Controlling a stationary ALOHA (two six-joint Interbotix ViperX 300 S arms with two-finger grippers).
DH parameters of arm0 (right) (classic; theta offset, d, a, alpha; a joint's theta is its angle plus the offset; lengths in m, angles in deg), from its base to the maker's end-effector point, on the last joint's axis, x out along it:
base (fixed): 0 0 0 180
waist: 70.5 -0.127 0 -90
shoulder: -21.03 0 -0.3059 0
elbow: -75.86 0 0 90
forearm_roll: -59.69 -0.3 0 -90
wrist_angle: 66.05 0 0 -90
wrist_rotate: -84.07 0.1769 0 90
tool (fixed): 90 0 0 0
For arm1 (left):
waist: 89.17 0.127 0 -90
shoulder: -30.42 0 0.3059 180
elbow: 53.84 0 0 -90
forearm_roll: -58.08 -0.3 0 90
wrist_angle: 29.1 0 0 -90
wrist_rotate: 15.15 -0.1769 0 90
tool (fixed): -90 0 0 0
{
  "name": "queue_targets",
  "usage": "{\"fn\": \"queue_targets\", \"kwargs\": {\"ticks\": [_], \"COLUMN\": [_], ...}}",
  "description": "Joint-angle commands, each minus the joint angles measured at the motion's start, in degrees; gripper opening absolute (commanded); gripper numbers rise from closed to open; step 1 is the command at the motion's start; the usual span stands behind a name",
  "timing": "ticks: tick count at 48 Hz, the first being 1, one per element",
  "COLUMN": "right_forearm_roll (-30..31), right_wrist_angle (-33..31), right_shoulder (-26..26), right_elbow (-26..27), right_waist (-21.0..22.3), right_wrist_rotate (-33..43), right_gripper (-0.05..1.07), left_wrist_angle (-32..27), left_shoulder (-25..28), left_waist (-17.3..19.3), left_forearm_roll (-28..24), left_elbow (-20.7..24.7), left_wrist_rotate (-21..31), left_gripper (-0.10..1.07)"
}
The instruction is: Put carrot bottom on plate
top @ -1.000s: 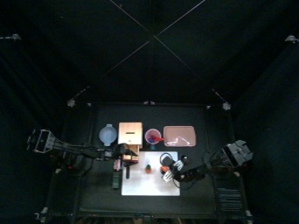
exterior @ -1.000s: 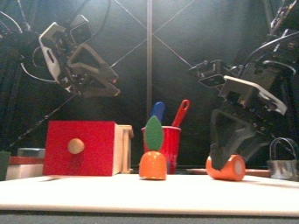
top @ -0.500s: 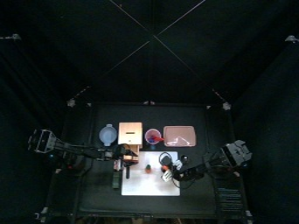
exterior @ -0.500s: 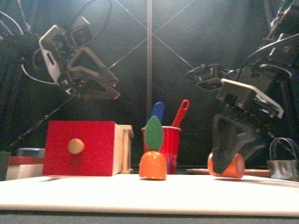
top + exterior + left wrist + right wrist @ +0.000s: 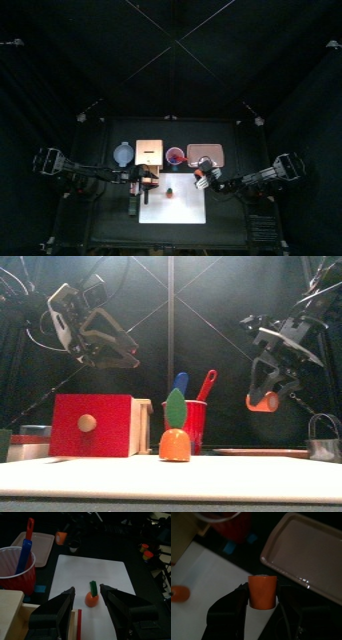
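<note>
The carrot bottom [image 5: 262, 591] is a short orange stub, and my right gripper [image 5: 263, 596] is shut on it. It hangs well above the table [image 5: 263, 402], near the front edge of the pink plate [image 5: 314, 554]. From above, the plate [image 5: 205, 155] lies at the back right, with the right gripper [image 5: 207, 179] just in front of it. The carrot's other half [image 5: 175, 434], orange with a green leaf, stands upright on the white mat [image 5: 113, 572]. My left gripper [image 5: 115, 353] hovers open above the table's left side, holding nothing.
A red cup [image 5: 194, 421] holding a blue and a red utensil stands behind the mat. A wooden cabinet [image 5: 91, 426] sits at the left with its red-fronted drawer pulled out. A blue-grey bowl [image 5: 123, 154] is at the back left, and a metal cup [image 5: 325, 440] is at the far right.
My right gripper closed on the carrot bottom, lifted it off the mat and carried it up and back toward the plate. The left arm has barely moved.
</note>
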Motion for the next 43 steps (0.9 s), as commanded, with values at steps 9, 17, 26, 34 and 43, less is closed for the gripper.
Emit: {"fn": "queue_targets", "kwargs": {"ticks": [9, 17, 26, 34, 43], "right_forearm_roll": [7.21, 10.63, 13.54, 13.80, 13.62], "right_wrist_angle": [11.25, 16.00, 18.72, 18.63, 18.54], "right_shoulder": [-1.49, -5.80, -12.39, -15.91, -16.17], "right_elbow": [-0.26, 0.09, 1.93, 3.87, 3.78], "right_waist": [15.12, 21.97, 25.58, 25.93, 26.28], "right_wrist_rotate": [0.09, 0.00, 0.09, 0.09, 0.18], "right_gripper": [0.54, 0.54, 0.55, 0.55, 0.62], "left_wrist_angle": [0.62, 0.70, 1.05, 1.23, 1.23], "left_shoulder": [0.35, 0.35, 0.70, 0.79, 0.70], "left_waist": [0.00, -0.18, -0.35, -0.35, -0.35], "left_forearm_roll": [0.00, 0.00, 0.00, 0.00, 0.00], "left_elbow": [1.67, 1.76, 1.76, 1.93, 1.85], "left_wrist_rotate": [0.09, 0.09, 0.09, 0.09, 0.09], "left_gripper": [0.83, 0.83, 0.83, 0.83, 0.83]}}
